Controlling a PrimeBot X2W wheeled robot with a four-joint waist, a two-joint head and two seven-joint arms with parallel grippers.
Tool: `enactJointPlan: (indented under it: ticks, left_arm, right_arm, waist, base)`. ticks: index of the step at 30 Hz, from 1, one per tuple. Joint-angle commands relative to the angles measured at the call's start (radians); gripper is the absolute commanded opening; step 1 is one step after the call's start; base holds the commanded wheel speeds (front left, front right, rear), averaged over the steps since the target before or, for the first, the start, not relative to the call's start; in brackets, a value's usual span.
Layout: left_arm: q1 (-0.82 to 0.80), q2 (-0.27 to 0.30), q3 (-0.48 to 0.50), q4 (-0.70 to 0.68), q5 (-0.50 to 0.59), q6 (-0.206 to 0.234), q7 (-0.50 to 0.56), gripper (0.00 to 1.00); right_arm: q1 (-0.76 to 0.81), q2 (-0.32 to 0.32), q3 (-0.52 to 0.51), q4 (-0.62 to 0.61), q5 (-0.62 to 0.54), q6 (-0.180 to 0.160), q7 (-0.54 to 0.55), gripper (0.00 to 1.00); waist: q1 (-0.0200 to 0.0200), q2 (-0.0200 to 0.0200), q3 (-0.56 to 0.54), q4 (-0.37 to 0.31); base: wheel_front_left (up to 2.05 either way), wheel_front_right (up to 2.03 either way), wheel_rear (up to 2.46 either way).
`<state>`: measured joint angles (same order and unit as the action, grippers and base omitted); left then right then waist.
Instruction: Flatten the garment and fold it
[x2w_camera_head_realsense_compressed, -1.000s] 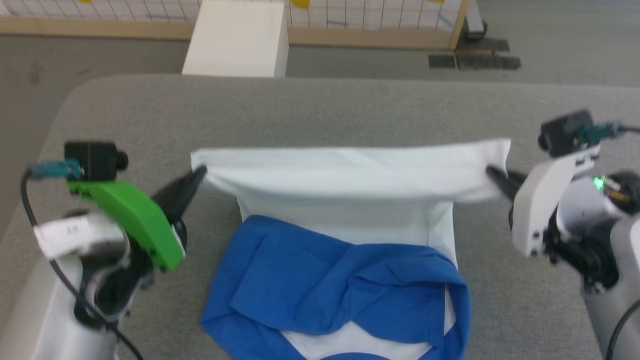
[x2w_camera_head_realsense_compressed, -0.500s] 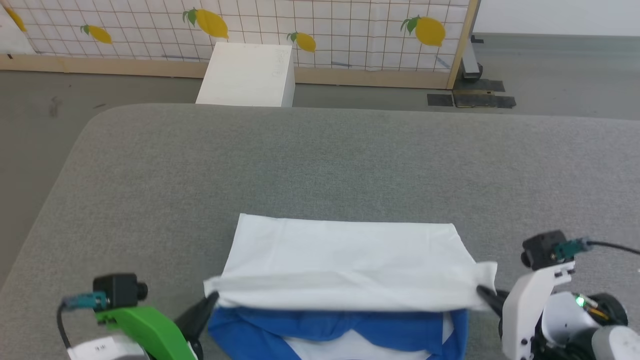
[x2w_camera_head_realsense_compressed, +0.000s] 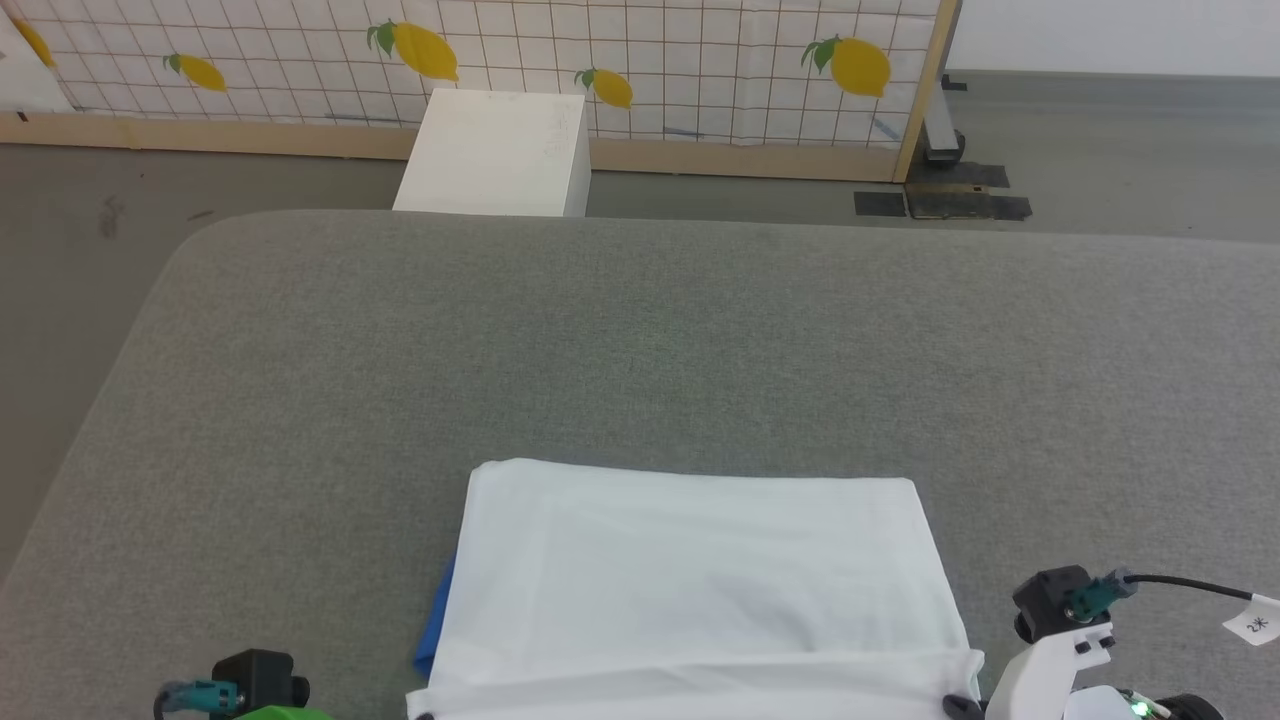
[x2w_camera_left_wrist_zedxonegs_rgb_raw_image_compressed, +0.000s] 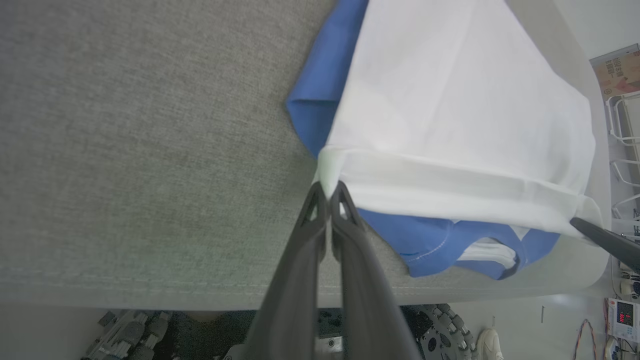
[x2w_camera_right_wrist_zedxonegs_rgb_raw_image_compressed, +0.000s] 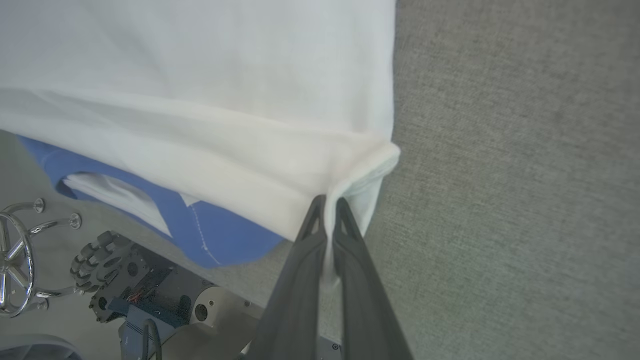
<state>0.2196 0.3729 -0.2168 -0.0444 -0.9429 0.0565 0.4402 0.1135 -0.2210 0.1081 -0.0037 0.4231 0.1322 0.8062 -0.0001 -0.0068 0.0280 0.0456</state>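
two corners pinched, white half drawn over the blue

both of my grippers are closed on cloth: my left gripper (x2w_camera_left_wrist_zedxonegs_rgb_raw_image_compressed: 328, 192) nips the left corner of the hem, and my right gripper (x2w_camera_right_wrist_zedxonegs_rgb_raw_image_compressed: 329, 202) nips the right corner. what i hold is a soft white t-shirt (x2w_camera_head_realsense_compressed: 690, 570) with royal-blue sleeves (x2w_camera_left_wrist_zedxonegs_rgb_raw_image_compressed: 435, 240). it lies on the near part of the grey fabric-covered table (x2w_camera_head_realsense_compressed: 640, 340), close to the edge. i judge it light and limp, with no stiffness, so it would sag between two holds and wrinkle easily. the doubled hem corners seem the safest place to hold, because thin single cloth may slip out. half a second ago the head view showed a wide blue band under the hem. now the white layer hides it, and only a blue sliver remains at the left.
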Motion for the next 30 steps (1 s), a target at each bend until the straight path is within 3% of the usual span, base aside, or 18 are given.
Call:
enactJointPlan:
  ticks: [1,6,7,8,9,16,22,26,30]
  left_arm:
    - [0.011,0.009,-0.003,0.013,0.009,0.011,0.011,0.00]
    - [0.000,0.011,-0.013,0.051,0.021,0.026,0.023,0.00]
    - [-0.001,0.011,-0.015,0.058,0.023,0.031,0.025,0.10]
    - [-0.002,0.011,-0.015,0.062,0.023,0.036,0.027,0.49]
    - [-0.003,0.013,-0.016,0.069,0.024,0.042,0.034,1.00]
    - [-0.005,0.046,-0.015,0.082,0.040,0.087,0.078,1.00]
    - [-0.009,0.077,0.025,0.027,0.050,0.144,0.085,1.00]
    - [-0.022,0.084,0.084,-0.040,0.051,0.153,0.023,1.00]
    - [-0.055,0.084,0.146,-0.102,0.084,0.121,-0.117,1.00]
  right_arm:
    - [0.016,-0.003,0.005,0.007,-0.005,-0.002,0.011,0.00]
    - [0.024,-0.006,0.014,0.015,-0.005,-0.002,0.030,0.00]
    - [0.024,-0.004,0.013,0.014,-0.005,-0.002,0.030,0.00]
    - [0.025,-0.004,0.015,0.015,-0.005,-0.002,0.035,0.72]
    - [0.026,-0.004,0.016,0.014,-0.005,-0.002,0.039,1.00]
    - [0.059,-0.020,0.011,-0.024,0.031,-0.002,0.103,1.00]
    - [0.093,-0.028,-0.075,-0.135,0.085,-0.002,0.170,1.00]
    - [0.070,-0.008,-0.155,-0.208,0.110,-0.002,0.187,1.00]
    - [0.012,0.006,-0.189,-0.227,0.106,-0.002,0.184,1.00]
  waist:
    - [0.0001,0.0067,-0.001,0.000]
    - [0.0001,0.0067,-0.003,-0.007]
    - [0.0001,0.0067,-0.003,-0.009]
    - [0.0001,0.0067,-0.003,-0.011]
    - [0.0001,0.0067,-0.004,-0.013]
    - [0.0001,0.0067,-0.014,-0.019]
    - [0.0001,0.0067,-0.035,-0.019]
    - [0.0001,0.0067,-0.040,-0.023]
    - [0.0001,0.0067,-0.030,-0.023]
  base:
    - [0.00,0.00,0.00]
    - [0.00,0.00,0.00]
    - [0.00,0.00,0.00]
    - [0.00,0.00,0.00]
    - [0.00,0.00,0.00]
    - [0.00,0.00,0.00]
    - [0.00,0.00,0.00]
    - [0.00,0.00,0.00]
    - [0.00,0.00,0.00]
